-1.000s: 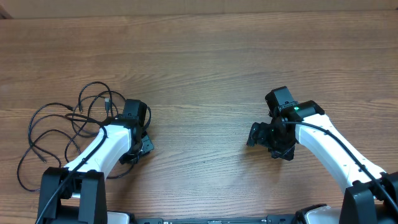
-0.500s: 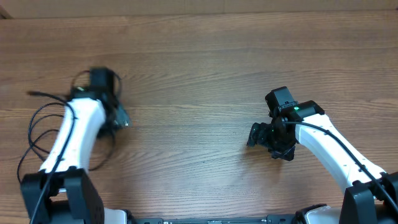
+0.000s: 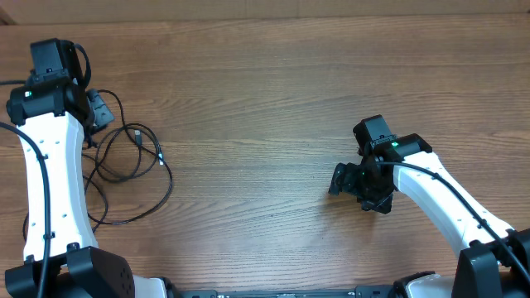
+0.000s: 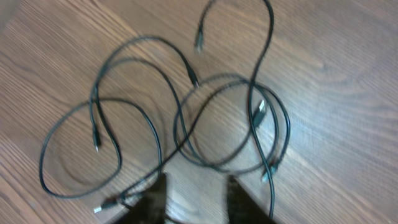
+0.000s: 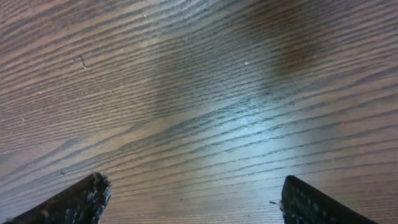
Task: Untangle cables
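The left arm reaches far out along the left edge of the wooden table (image 3: 265, 74), its white link stretched up the overhead view and its wrist bent back toward the middle. The left gripper (image 4: 196, 200) hangs above the cables (image 4: 186, 118), jaws set narrow with bare wood showing between them. One cord runs right up to the left fingertip; I cannot tell whether it touches.

The cables (image 3: 132, 161) lie in loose overlapping loops near the table's left edge, just beside that arm, small plug ends (image 4: 199, 40) poking outward.

The right arm sits folded, well apart on the right side. The right gripper (image 5: 193, 193) faces down at bare wood grain, jaws spread wide, nothing between them.
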{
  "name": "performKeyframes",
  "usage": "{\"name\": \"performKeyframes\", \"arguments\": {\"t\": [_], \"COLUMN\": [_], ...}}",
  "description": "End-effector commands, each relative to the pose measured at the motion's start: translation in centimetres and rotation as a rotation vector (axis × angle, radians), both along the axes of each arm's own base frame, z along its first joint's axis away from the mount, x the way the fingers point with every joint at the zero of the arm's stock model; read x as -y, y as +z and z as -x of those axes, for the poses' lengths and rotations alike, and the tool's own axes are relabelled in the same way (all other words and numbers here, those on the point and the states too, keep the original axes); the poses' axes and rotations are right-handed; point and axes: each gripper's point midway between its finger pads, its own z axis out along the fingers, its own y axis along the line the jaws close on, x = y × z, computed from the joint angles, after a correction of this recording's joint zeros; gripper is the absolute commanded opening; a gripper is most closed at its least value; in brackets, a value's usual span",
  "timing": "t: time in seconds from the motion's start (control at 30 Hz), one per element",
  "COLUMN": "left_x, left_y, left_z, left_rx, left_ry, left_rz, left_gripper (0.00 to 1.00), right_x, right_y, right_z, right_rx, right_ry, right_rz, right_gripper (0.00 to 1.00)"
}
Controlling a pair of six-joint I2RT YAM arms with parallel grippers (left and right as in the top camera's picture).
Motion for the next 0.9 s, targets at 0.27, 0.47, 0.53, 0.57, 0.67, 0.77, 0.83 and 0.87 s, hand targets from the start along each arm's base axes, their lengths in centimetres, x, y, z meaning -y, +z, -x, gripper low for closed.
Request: {"name": "performKeyframes", "arguments": {"t": [0.27, 0.47, 0.53, 0.57, 0.67, 0.77, 0.83, 0.87], "left_x": [-1.5, -3.0, -3.2, -3.4, -3.9, -3.8, -4.0, -4.0], "left_y": [-3.9, -6.6, -7.6, -8.1, -10.2, -11.3, -11.8, -11.9], "left_z": [4.9, 6.6, 6.9, 6.9, 6.9, 6.6, 6.7, 6.8], "left_rx": [-0.206, -0.236, -0.232, -0.226, -0.188, -0.165, -0.160, -0.161], "left_ry": [0.117, 0.211, 0.225, 0.234, 0.244, 0.203, 0.206, 0.209], "left_rz": [-0.073, -0.071, -0.043, -0.030, 0.054, 0.101, 0.113, 0.113], "left_gripper": [0.55, 0.59, 0.61, 0.63, 0.65, 0.65, 0.64, 0.64], "right_x": [-0.2, -0.2, -0.2, -0.2, -0.1, -0.1, -0.1, -0.1], "right_y": [0.8, 0.8, 0.8, 0.8, 0.8, 0.8, 0.8, 0.8], "right_z": [-0.7, -0.7, -0.7, -0.7, -0.7, -0.7, -0.7, -0.7], "right_rx": [0.032, 0.032, 0.032, 0.032, 0.034, 0.034, 0.034, 0.034], "right_ry": [0.000, 0.000, 0.000, 0.000, 0.000, 0.000, 0.000, 0.000], "right_rz": [-0.014, -0.013, -0.013, -0.013, -0.010, -0.010, -0.010, -0.010], "right_gripper": [0.88, 0.88, 0.88, 0.88, 0.88, 0.88, 0.88, 0.88]}}
